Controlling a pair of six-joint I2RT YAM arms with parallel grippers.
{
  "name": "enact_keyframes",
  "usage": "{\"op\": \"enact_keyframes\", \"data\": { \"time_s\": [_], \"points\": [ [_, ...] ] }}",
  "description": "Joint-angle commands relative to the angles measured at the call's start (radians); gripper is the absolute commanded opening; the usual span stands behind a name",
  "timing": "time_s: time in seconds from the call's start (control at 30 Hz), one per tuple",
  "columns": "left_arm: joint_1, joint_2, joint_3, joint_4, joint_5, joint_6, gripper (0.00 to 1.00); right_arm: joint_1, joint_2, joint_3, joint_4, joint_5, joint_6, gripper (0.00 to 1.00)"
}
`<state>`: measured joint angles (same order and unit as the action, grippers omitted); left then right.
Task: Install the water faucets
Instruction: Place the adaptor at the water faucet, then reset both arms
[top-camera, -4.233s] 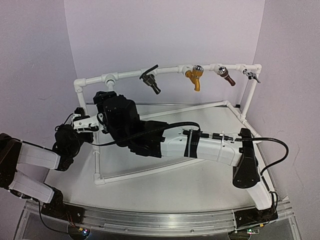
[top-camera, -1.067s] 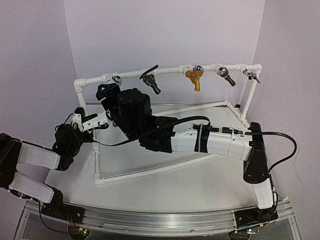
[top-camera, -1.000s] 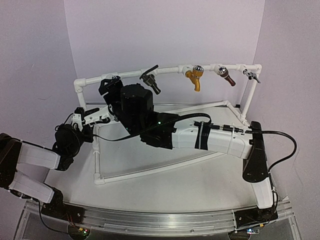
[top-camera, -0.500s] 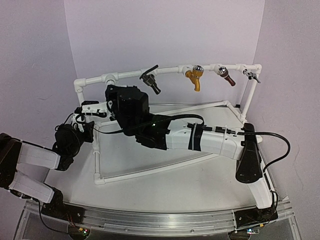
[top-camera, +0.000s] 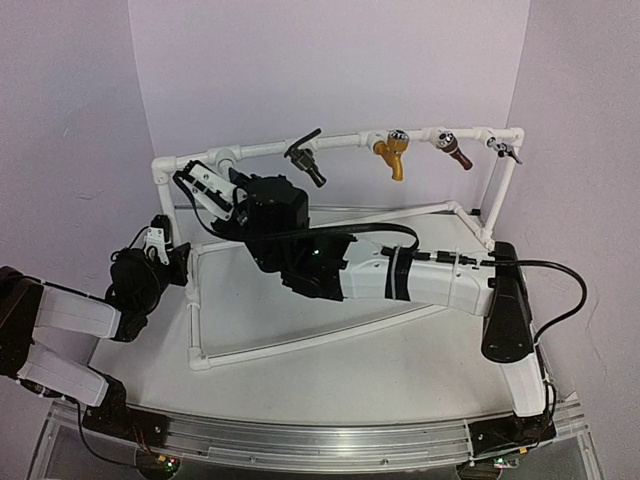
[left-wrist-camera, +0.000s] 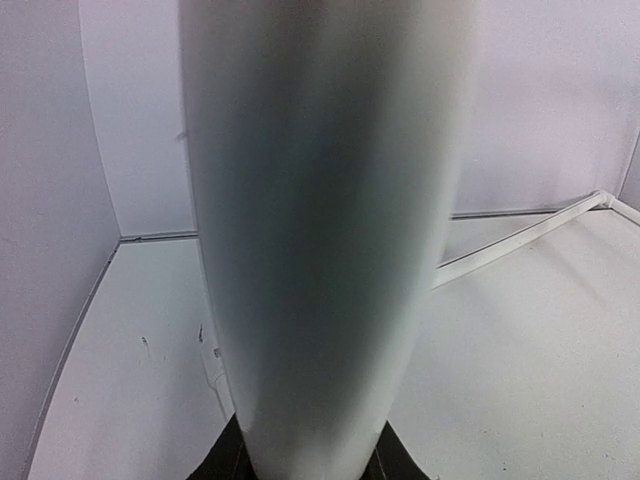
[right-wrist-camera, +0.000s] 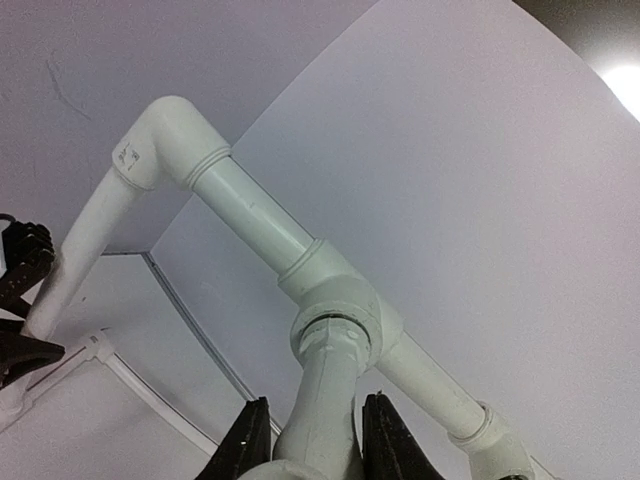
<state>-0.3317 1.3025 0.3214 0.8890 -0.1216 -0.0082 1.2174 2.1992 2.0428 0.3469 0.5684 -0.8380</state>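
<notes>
At left, the left gripper (top-camera: 158, 240) clamps the frame's upright post (left-wrist-camera: 320, 220), bracing it. Beside it, the right gripper (right-wrist-camera: 312, 440) is closed around the white tap (right-wrist-camera: 328, 390), whose end meets the tee fitting (right-wrist-camera: 335, 305) on the top rail (top-camera: 345, 141). How firmly the fingers bite is hard to judge at the picture's edge. Further right, the black tap (top-camera: 303, 160) already hangs from the rail. A turn off the fitting's axis could cross-thread the white tap. Smooth plastic could slip, or the frame could twist.

A blurred white pipe (left-wrist-camera: 320, 230) hides the left hand (left-wrist-camera: 310, 462); the white faucet (right-wrist-camera: 325, 400) runs off-frame.
</notes>
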Motion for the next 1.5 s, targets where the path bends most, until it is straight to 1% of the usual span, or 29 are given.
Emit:
{"op": "enact_keyframes", "data": {
  "time_s": [0.0, 0.07, 0.1, 0.17, 0.2, 0.27, 0.33, 0.37, 0.4, 0.5, 0.57, 0.7, 0.73, 0.83, 0.9, 0.93, 0.97, 1.0, 1.03, 1.07, 1.13, 1.2, 1.27, 1.37, 1.4, 1.43, 1.47],
  "points": [
    [-0.043, 0.006, 0.034, -0.015, 0.166, -0.044, 0.00, -0.084, -0.096, -0.094, 0.221, -0.042, 1.173, 0.13],
    [-0.045, 0.005, 0.035, -0.017, 0.165, -0.043, 0.00, -0.084, -0.096, -0.103, 0.297, -0.109, 1.201, 0.12],
    [-0.045, 0.004, 0.034, -0.018, 0.163, -0.042, 0.00, -0.084, -0.094, -0.106, 0.316, -0.140, 1.216, 0.13],
    [-0.044, 0.002, 0.034, -0.018, 0.164, -0.041, 0.00, -0.081, -0.083, -0.066, 0.293, -0.192, 1.178, 0.19],
    [-0.044, 0.003, 0.034, -0.017, 0.164, -0.042, 0.00, -0.075, -0.075, -0.036, 0.237, -0.203, 1.113, 0.29],
    [-0.044, 0.003, 0.036, -0.017, 0.164, -0.043, 0.00, -0.046, -0.062, 0.008, 0.160, -0.178, 0.939, 0.59],
    [-0.045, 0.003, 0.036, -0.020, 0.166, -0.042, 0.00, -0.023, -0.057, 0.032, 0.065, -0.147, 0.755, 0.82],
    [-0.044, 0.003, 0.035, -0.021, 0.167, -0.042, 0.00, -0.014, -0.058, 0.042, 0.000, -0.133, 0.689, 0.92],
    [-0.045, 0.003, 0.036, -0.021, 0.165, -0.043, 0.00, -0.008, -0.067, 0.032, -0.045, -0.127, 0.619, 0.97],
    [-0.045, 0.009, 0.037, -0.019, 0.167, -0.044, 0.00, 0.016, -0.124, -0.055, -0.068, -0.059, 0.433, 0.98],
    [-0.045, 0.015, 0.039, -0.020, 0.170, -0.044, 0.00, 0.030, -0.151, -0.083, -0.072, -0.020, 0.304, 0.98],
    [-0.044, 0.024, 0.043, -0.023, 0.168, -0.044, 0.00, 0.059, -0.184, -0.087, -0.142, -0.026, 0.156, 0.98],
    [-0.044, 0.023, 0.044, -0.026, 0.169, -0.043, 0.00, 0.067, -0.190, -0.092, -0.154, -0.021, 0.133, 0.98],
    [-0.046, 0.012, 0.046, -0.038, 0.163, -0.046, 0.00, 0.090, -0.218, -0.114, -0.203, 0.006, 0.145, 0.98],
    [-0.044, -0.003, 0.065, -0.076, 0.162, -0.048, 0.00, 0.108, -0.247, -0.156, -0.212, 0.062, 0.155, 0.98],
    [-0.044, -0.015, 0.084, -0.112, 0.143, -0.080, 0.01, 0.116, -0.266, -0.178, -0.212, 0.105, 0.168, 0.98],
    [-0.044, -0.031, 0.099, -0.153, 0.135, -0.100, 0.04, 0.121, -0.284, -0.201, -0.215, 0.145, 0.193, 0.98],
    [-0.044, -0.046, 0.114, -0.190, 0.118, -0.125, 0.11, 0.125, -0.305, -0.220, -0.224, 0.191, 0.216, 0.98],
    [-0.044, -0.065, 0.128, -0.222, 0.097, -0.155, 0.21, 0.129, -0.327, -0.238, -0.240, 0.239, 0.244, 0.98],
    [-0.044, -0.092, 0.138, -0.251, 0.091, -0.174, 0.28, 0.131, -0.353, -0.261, -0.274, 0.260, 0.276, 0.98],
    [-0.044, -0.149, 0.148, -0.297, 0.090, -0.178, 0.30, 0.133, -0.422, -0.340, -0.341, 0.239, 0.318, 0.98],
    [-0.045, -0.203, 0.150, -0.330, 0.090, -0.178, 0.30, 0.133, -0.494, -0.441, -0.347, 0.215, 0.362, 0.98],
    [-0.044, -0.248, 0.170, -0.400, 0.090, -0.178, 0.30, 0.131, -0.552, -0.516, -0.347, 0.206, 0.407, 0.98],
    [-0.043, -0.324, 0.193, -0.520, 0.090, -0.178, 0.30, 0.125, -0.596, -0.585, -0.347, 0.251, 0.456, 0.98],
    [-0.043, -0.349, 0.197, -0.558, 0.103, -0.256, 0.64, 0.124, -0.607, -0.605, -0.347, 0.279, 0.464, 0.98],
    [-0.043, -0.370, 0.203, -0.602, 0.124, -0.338, 0.95, 0.122, -0.619, -0.626, -0.352, 0.302, 0.474, 0.98],
    [-0.043, -0.391, 0.212, -0.648, 0.143, -0.368, 0.98, 0.119, -0.631, -0.643, -0.365, 0.314, 0.492, 0.98]
  ]
}}
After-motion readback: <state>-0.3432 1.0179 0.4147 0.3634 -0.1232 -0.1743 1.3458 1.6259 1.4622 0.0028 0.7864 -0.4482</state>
